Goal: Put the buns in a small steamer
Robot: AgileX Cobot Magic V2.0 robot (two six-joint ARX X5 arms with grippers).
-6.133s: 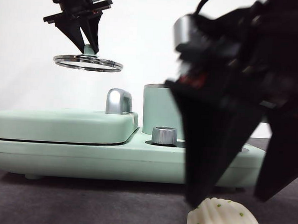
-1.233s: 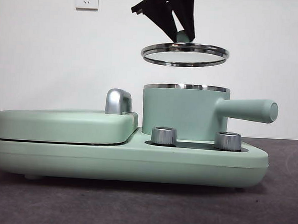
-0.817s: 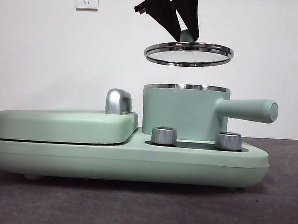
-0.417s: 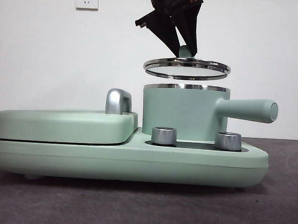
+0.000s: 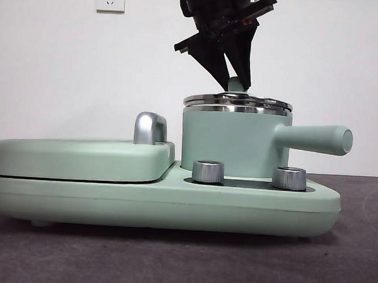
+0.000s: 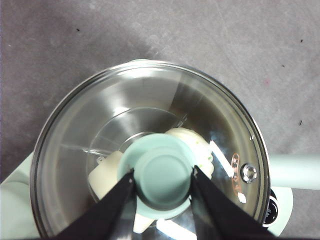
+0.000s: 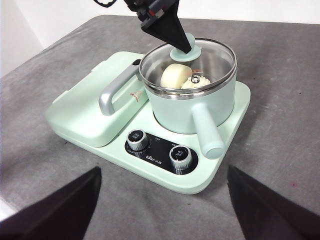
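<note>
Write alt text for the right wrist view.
The left gripper grips the knob of the glass lid resting on the small steamer, both buns visible inside. The steamer sits on a mint-green cooker base with two dials.

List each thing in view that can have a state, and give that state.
Glass lid: resting on the small steamer's rim.
Small steamer: closed, on the cooker base.
Buns: both inside the small steamer.
Left pincer: shut on the lid knob.
Right pincer: open, back from the cooker, holding nothing.
Griddle cover: closed.
</note>
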